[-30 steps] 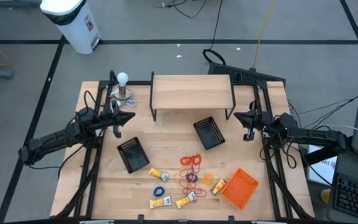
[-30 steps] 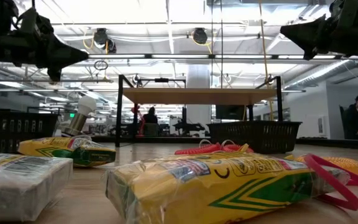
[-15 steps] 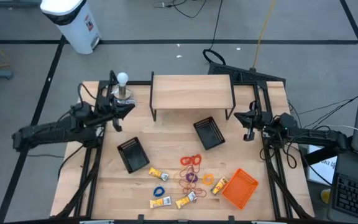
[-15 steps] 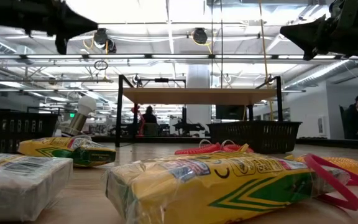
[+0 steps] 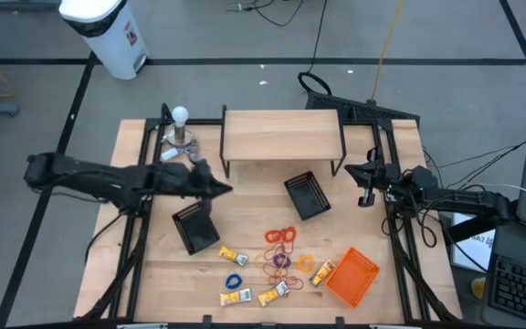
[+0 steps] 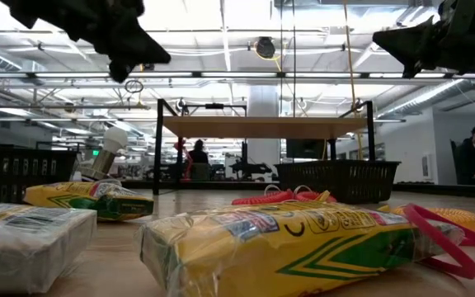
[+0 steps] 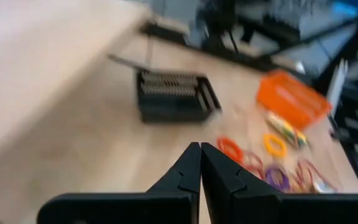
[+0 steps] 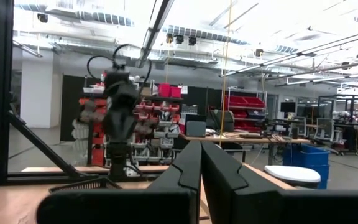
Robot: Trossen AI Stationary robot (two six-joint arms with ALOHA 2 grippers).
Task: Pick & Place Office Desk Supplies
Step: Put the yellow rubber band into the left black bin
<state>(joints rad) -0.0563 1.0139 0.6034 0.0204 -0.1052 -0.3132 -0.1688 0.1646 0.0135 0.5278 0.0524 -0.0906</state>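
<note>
The office desk supplies lie at the table's near middle: red [image 5: 281, 236], purple [image 5: 279, 262], orange [image 5: 306, 263] and blue [image 5: 235, 281] rubber bands, with yellow-and-white packets [image 5: 232, 255] [image 5: 272, 294] among them. My left gripper [image 5: 229, 190] is shut and empty. It hovers above the table, just beyond the left black mesh tray [image 5: 194, 227], and points slantwise down toward the bands [image 7: 230, 148]. My right gripper [image 5: 350, 170] is shut and empty, raised at the table's right edge. In the low view, packets [image 6: 303, 239] fill the foreground.
A wooden shelf [image 5: 281, 135] stands at the far middle, with a second black mesh tray [image 5: 307, 196] in front of it. An orange tray [image 5: 352, 276] sits near right. A light bulb on a stand [image 5: 180, 125] is at the far left.
My left gripper has swung from beside the light bulb toward the table's middle, turning but keeping its height, and has stayed shut. It now hangs beyond the left mesh tray.
</note>
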